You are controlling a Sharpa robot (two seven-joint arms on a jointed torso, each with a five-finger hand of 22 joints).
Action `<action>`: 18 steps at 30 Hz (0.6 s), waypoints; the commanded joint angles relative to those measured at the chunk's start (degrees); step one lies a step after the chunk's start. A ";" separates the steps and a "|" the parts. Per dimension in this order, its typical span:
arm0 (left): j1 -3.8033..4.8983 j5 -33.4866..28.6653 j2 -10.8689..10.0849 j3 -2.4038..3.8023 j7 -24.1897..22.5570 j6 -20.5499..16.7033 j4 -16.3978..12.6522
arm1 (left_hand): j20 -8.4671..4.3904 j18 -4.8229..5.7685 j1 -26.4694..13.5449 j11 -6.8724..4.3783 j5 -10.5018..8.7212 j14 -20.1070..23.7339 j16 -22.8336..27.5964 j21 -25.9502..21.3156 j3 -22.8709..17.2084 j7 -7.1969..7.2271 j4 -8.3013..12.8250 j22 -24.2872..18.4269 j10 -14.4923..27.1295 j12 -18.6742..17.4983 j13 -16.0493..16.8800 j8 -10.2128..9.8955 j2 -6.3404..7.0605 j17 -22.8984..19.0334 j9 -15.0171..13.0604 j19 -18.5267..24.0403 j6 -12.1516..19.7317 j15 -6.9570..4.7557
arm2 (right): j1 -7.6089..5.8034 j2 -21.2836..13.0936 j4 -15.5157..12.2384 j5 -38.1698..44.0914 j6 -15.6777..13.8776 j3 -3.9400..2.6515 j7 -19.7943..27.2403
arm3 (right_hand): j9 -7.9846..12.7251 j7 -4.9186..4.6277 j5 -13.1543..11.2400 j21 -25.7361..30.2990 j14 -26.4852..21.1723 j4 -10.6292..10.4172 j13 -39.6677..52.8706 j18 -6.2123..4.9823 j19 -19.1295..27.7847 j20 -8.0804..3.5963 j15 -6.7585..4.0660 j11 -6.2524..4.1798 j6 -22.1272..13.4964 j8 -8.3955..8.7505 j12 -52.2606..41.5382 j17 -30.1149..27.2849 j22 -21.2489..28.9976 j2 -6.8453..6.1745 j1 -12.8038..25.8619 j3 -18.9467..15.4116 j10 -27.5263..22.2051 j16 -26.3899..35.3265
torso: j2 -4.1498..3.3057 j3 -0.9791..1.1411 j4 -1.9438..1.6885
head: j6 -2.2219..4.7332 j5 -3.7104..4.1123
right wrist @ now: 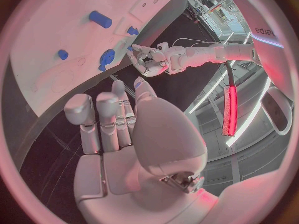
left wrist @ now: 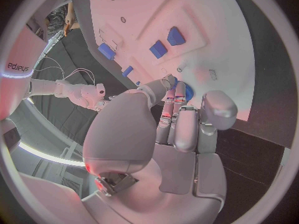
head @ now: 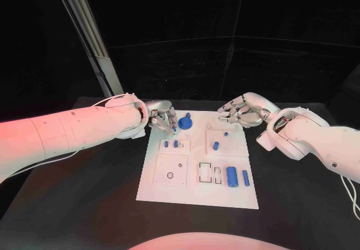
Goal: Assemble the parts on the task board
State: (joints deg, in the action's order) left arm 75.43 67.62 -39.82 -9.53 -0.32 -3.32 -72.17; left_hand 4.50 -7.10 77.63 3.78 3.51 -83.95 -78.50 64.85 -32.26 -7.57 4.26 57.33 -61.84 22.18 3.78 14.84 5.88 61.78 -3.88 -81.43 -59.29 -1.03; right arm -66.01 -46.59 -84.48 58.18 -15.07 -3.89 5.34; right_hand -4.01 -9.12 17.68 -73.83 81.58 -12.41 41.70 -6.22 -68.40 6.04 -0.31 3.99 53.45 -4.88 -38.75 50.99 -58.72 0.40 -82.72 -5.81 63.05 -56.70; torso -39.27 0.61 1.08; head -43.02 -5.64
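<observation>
While the board (head: 198, 179) lies mid-table, its blue parts (head: 232, 176) sit spread across it. At eleven, the left hand (head: 161, 119) pinches a small part. At one, the right hand (head: 239, 110) curls empty, off the board's corner.

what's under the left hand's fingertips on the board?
The left hand reaches over the task board's far left corner, fingertips at a small blue part beside the round blue piece. Contact itself is hidden.
</observation>
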 commanded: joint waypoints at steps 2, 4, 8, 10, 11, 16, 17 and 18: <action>-0.06 1.53 0.54 -0.03 1.31 1.36 0.74 | -0.02 0.58 -0.69 -0.04 -0.01 -1.17 -0.17 0.19 -0.12 -0.17 0.13 0.06 -0.41 -0.12 -0.02 -0.33 0.00 -0.01 -0.07 -0.07 -0.38 -0.12 | -0.10 0.03 -0.14 0.07 -0.30 -0.03 0.52 | -0.01 -0.02 0.38 0.25 -0.28 -0.16 -0.07 -0.55 0.22 -0.01 -0.06 -0.02 -0.27 -0.04 0.31 0.04 0.05 0.16 -0.53 0.06 -0.46 0.00 | 0.01 0.04 0.11 | -0.26 0.10; -0.11 1.70 0.75 -0.05 1.40 1.43 1.13 | -0.01 0.58 -0.73 -0.04 -0.01 -1.16 -0.17 0.18 -0.10 -0.15 0.12 0.05 -0.42 -0.16 -0.01 -0.36 0.02 -0.04 -0.06 -0.06 -0.37 -0.12 | -0.10 0.03 -0.15 0.07 -0.31 -0.03 0.50 | -0.01 -0.02 0.38 0.25 -0.28 -0.16 -0.07 -0.55 0.22 -0.01 -0.06 -0.02 -0.27 -0.04 0.31 0.04 0.05 0.16 -0.53 0.06 -0.46 0.00 | 0.01 0.07 0.09 | -0.37 0.04; -0.27 1.87 1.27 -0.08 1.20 1.84 2.05 | -0.01 0.56 -0.81 -0.05 -0.02 -1.14 -0.13 0.11 -0.07 -0.12 0.12 -0.03 -0.43 -0.21 -0.01 -0.41 0.05 -0.14 -0.06 -0.03 -0.36 -0.12 | -0.10 0.11 -0.12 0.07 -0.28 -0.03 0.50 | -0.02 -0.01 0.40 0.28 -0.26 -0.21 -0.20 -0.55 0.20 -0.02 -0.07 -0.02 -0.24 -0.09 0.32 -0.02 0.06 0.21 -0.65 0.08 -0.45 0.13 | 0.01 0.04 0.08 | -0.42 -0.01; -0.34 1.89 1.52 -0.09 1.04 2.08 2.34 | 0.00 0.55 -0.86 -0.05 -0.02 -1.13 -0.11 0.08 -0.05 -0.10 0.12 -0.07 -0.44 -0.24 0.00 -0.44 0.08 -0.21 -0.06 -0.01 -0.36 -0.11 | -0.10 0.16 -0.09 0.07 -0.24 -0.03 0.50 | -0.02 -0.01 0.40 0.28 -0.26 -0.21 -0.20 -0.55 0.20 -0.02 -0.07 -0.02 -0.24 -0.09 0.32 -0.02 0.06 0.21 -0.65 0.08 -0.45 0.13 | 0.00 0.02 0.07 | -0.45 0.05; -0.36 1.88 1.61 -0.09 0.97 2.20 2.41 | 0.00 0.55 -0.86 -0.05 -0.02 -1.13 -0.11 0.08 -0.05 -0.10 0.12 -0.07 -0.44 -0.24 0.00 -0.44 0.08 -0.21 -0.06 -0.01 -0.36 -0.11 | -0.10 0.18 -0.08 0.07 -0.23 -0.03 0.49 | -0.02 -0.01 0.40 0.28 -0.26 -0.21 -0.20 -0.55 0.20 -0.02 -0.07 -0.02 -0.24 -0.09 0.32 -0.02 0.06 0.21 -0.65 0.08 -0.45 0.13 | -0.01 0.00 0.05 | -0.46 0.05; -0.44 1.46 1.94 -0.11 0.48 3.36 2.60 | 0.00 0.55 -0.93 -0.07 -0.02 -1.10 -0.05 0.07 -0.02 -0.08 0.10 -0.07 -0.47 -0.27 0.01 -0.47 0.09 -0.36 -0.06 0.00 -0.39 -0.11 | -0.10 0.28 -0.01 0.07 -0.19 -0.03 0.47 | -0.02 -0.01 0.40 0.28 -0.26 -0.21 -0.20 -0.55 0.20 -0.02 -0.07 -0.02 -0.24 -0.09 0.32 -0.02 0.06 0.21 -0.65 0.08 -0.45 0.13 | 0.01 0.06 0.06 | -0.53 0.09; -0.45 1.42 1.96 -0.11 0.47 3.55 2.62 | 0.00 0.55 -0.94 -0.07 -0.02 -1.09 -0.02 0.05 -0.02 -0.07 0.10 -0.09 -0.48 -0.28 0.01 -0.47 0.09 -0.42 -0.06 0.00 -0.39 -0.11 | -0.10 0.29 0.00 0.07 -0.18 -0.03 0.47 | -0.02 -0.01 0.40 0.28 -0.26 -0.21 -0.20 -0.55 0.20 -0.02 -0.07 -0.02 -0.24 -0.09 0.32 -0.02 0.06 0.21 -0.65 0.08 -0.45 0.13 | 0.01 0.07 0.07 | -0.54 0.10; -0.45 1.38 1.97 -0.11 0.47 3.78 2.65 | 0.00 0.56 -0.95 -0.08 -0.02 -1.08 -0.01 0.12 -0.01 -0.06 0.10 0.00 -0.50 -0.28 0.02 -0.47 0.08 -0.45 -0.07 -0.01 -0.41 -0.12 | -0.10 0.30 0.01 0.07 -0.17 -0.03 0.47 | -0.02 -0.01 0.40 0.28 -0.26 -0.21 -0.20 -0.55 0.20 -0.02 -0.07 -0.02 -0.24 -0.09 0.32 -0.02 0.06 0.21 -0.65 0.08 -0.45 0.13 | 0.03 0.07 0.05 | -0.54 0.13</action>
State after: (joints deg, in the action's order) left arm 74.92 68.92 -37.90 -9.66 0.51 -1.25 -69.58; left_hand 4.51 -7.11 77.16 3.78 3.51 -83.95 -78.50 64.85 -32.26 -7.56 4.26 57.32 -61.84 22.18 3.77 14.46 5.88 61.38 -3.85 -81.42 -59.28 -1.03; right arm -66.01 -46.35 -84.41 58.18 -15.06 -3.89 5.34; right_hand -4.01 -9.12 17.68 -73.83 81.58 -12.40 41.56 -6.22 -68.40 6.04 -0.31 3.99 53.45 -4.88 -38.75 50.98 -58.72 0.63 -82.95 -5.81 63.05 -56.70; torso -39.27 0.65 1.16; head -43.53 -5.56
